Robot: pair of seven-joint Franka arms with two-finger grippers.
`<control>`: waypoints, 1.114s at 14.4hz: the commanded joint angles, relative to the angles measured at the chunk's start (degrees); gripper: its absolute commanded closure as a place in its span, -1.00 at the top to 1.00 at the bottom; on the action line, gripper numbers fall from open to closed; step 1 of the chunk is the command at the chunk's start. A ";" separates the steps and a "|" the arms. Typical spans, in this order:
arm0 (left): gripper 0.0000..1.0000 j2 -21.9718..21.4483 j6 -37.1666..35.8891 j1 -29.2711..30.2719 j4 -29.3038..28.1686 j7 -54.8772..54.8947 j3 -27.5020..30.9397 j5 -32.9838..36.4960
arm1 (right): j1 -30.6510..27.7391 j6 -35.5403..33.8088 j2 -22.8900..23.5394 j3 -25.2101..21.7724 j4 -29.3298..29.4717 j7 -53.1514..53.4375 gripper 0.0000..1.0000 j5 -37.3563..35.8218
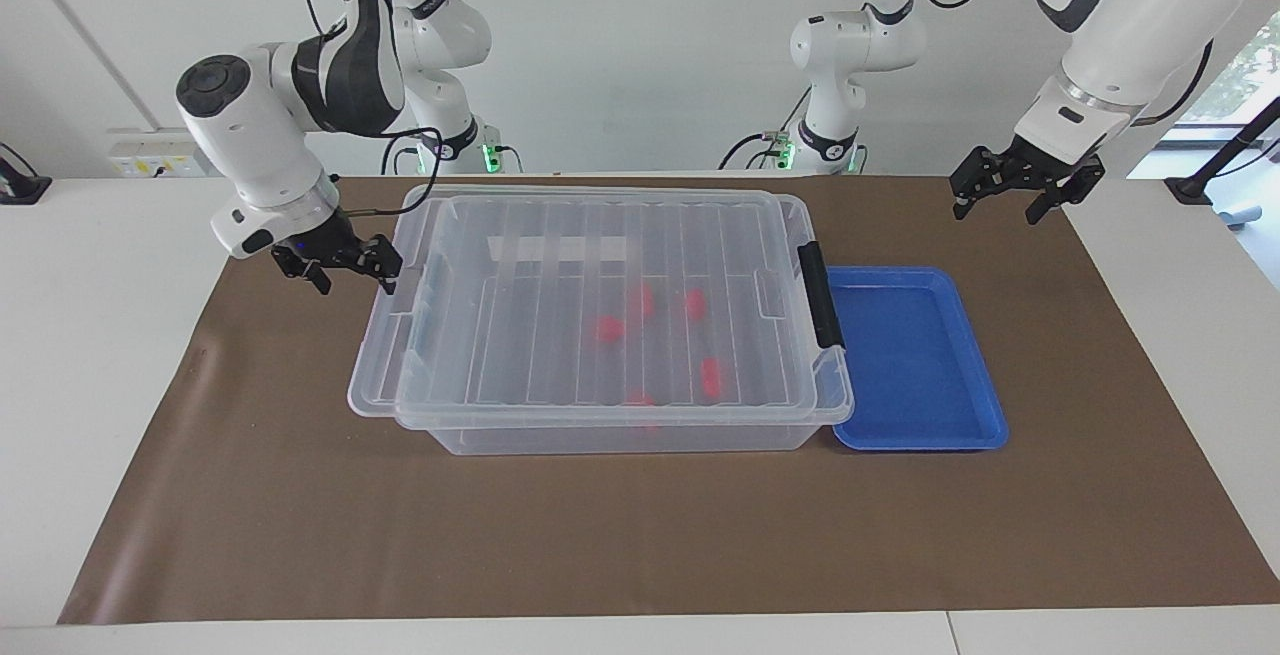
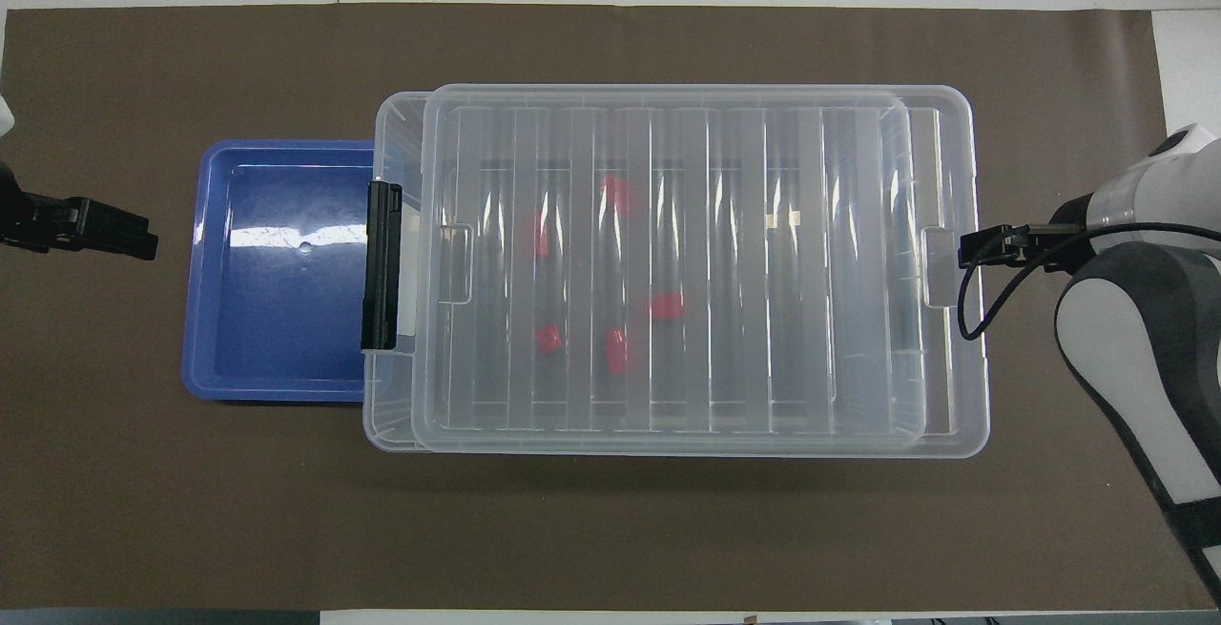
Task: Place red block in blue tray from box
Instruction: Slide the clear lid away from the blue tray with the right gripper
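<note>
Facing view: red blocks [image 1: 711, 376] lie in the lidded box [image 1: 600, 320], tray [image 1: 915, 360] just beside it. Right gripper [image 1: 350, 270] at the lid's edge, left gripper [image 1: 1010, 200] aloft (both jaws spread). Overhead view: lid [image 2: 668, 262] sits askew.

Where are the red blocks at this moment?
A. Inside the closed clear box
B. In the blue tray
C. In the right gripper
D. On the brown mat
A. The red blocks show through the ribbed lid of the box, while the blue tray beside it holds nothing.
</note>
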 commanded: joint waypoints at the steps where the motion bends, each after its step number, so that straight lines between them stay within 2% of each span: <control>1: 1.00 -1.70 0.49 -0.30 -1.81 0.60 0.64 -0.93 | -3.51 3.25 -1.37 0.32 -2.10 -6.99 1.00 0.74; 12: 1.00 -1.78 -0.13 -1.00 -1.81 0.33 0.21 -0.93 | -10.28 4.92 -0.67 0.15 -1.31 -16.23 1.00 -0.41; 16: 1.00 -1.52 4.60 -3.97 -1.98 0.25 -0.76 -0.93 | -12.30 5.19 -0.67 0.15 -1.31 -19.31 1.00 -0.41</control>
